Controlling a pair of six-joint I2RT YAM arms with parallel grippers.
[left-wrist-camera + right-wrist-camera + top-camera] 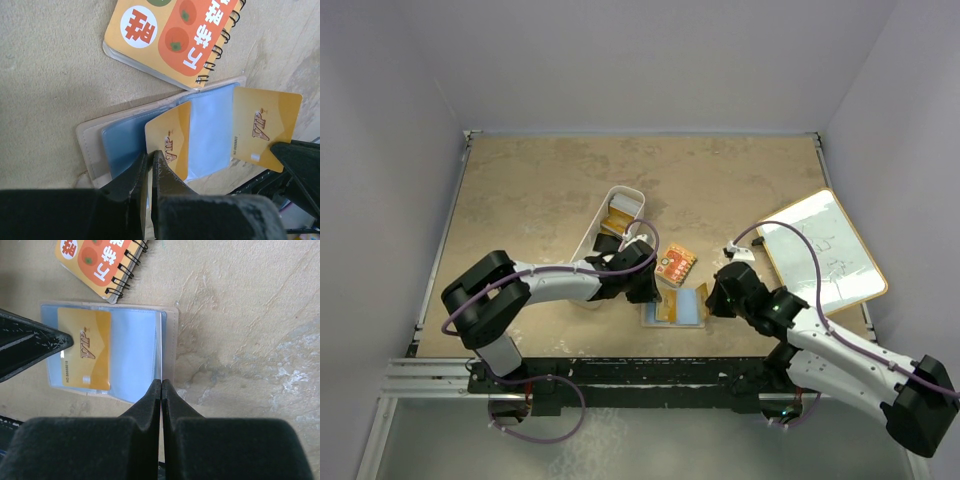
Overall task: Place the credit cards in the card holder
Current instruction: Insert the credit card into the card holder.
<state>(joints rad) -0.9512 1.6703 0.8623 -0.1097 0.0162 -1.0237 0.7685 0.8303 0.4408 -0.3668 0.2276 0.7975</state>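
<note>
The beige card holder [695, 308] lies open on the table, its blue inner sleeves up. My left gripper [648, 290] is at its left side. In the left wrist view it [150, 155] is shut on the near edge of an orange-gold VIP card [170, 137] that reaches over the sleeves of the holder [90, 145]. A second gold VIP card [265, 125] is at the holder's right edge. My right gripper [161, 382] is shut on the edge of this second card. That view shows one gold card [85, 350] on the left sleeve.
An orange spiral notebook [676, 265] lies just beyond the holder. A white oblong bin [598, 232] to the left holds more cards, gold and black. A whiteboard [825, 250] lies at the right. The table's walls stand on three sides.
</note>
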